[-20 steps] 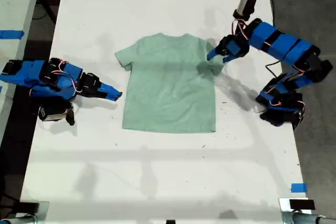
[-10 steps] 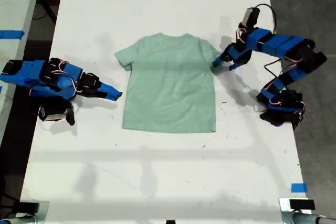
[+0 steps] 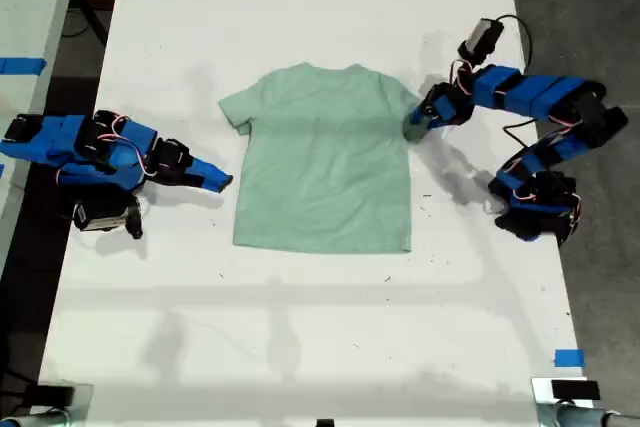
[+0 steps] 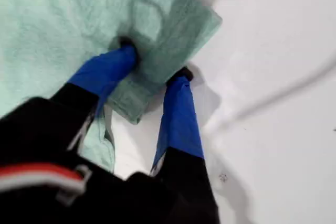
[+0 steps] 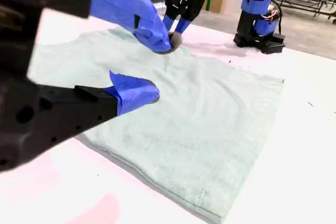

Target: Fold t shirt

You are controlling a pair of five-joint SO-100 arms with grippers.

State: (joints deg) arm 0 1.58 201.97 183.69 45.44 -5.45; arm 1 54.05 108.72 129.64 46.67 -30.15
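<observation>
The pale mint-green t shirt (image 3: 325,162) lies flat on the white table (image 3: 300,327), neck toward the far edge. My first gripper (image 3: 415,127) is down on the sleeve at the exterior view's right. In the first wrist view its fingers (image 4: 113,69) stand apart, one tip pressing on the sleeve cloth (image 4: 157,35) and the other at the sleeve's edge, so my first gripper (image 4: 153,62) is open astride it. My second gripper (image 3: 222,182) hovers above the table beside the shirt's edge at the exterior view's left, open (image 5: 157,66), holding nothing, with the t shirt (image 5: 210,124) spread beyond it.
The first arm's base (image 3: 535,212) stands by the table edge on the exterior view's right. The second arm's body (image 3: 85,152) lies along the edge on the exterior view's left. Blue tape (image 3: 568,358) marks the near corner on the exterior view's right.
My first gripper has come down from above the sleeve onto it and its fingers have narrowed around the sleeve's edge. The second arm and the shirt's body have not moved.
</observation>
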